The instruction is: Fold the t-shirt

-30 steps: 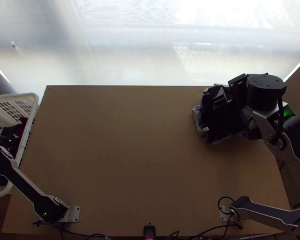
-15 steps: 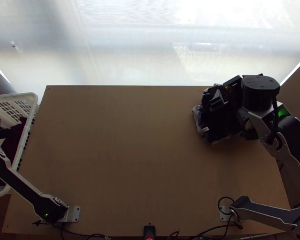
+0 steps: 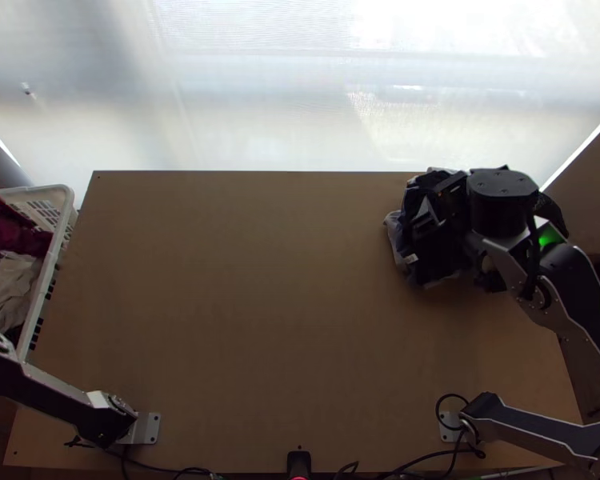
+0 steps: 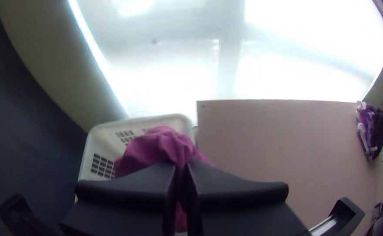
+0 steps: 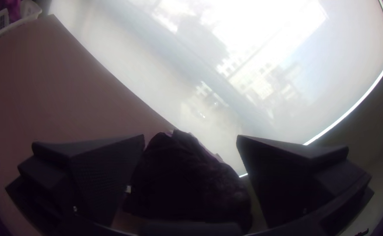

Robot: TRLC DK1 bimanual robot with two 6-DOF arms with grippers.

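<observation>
Where the desk comes nearest in the top view, black cables trail along its edge, and a small dark stand sits near the middle. Just beyond, the two arms' metal base plates are fixed to the wood, the left one and the right one well apart. The left arm stretches out past the desk's left side, where a white plastic basket stands beside the desk with a pale cloth crumpled inside. In the left wrist view the left claw is clamped on the t-shirt, a dark red cloth that bunches up over the basket; how much of it rests inside I cannot tell. Across at the far right corner of the desk lies a heap of dark clothes, rumpled, with paler cloth at its edges. Right over it is the right claw, its fingers wide apart with part of the heap showing between them. Past the far edge of the desk, a bright window spans the back.
</observation>
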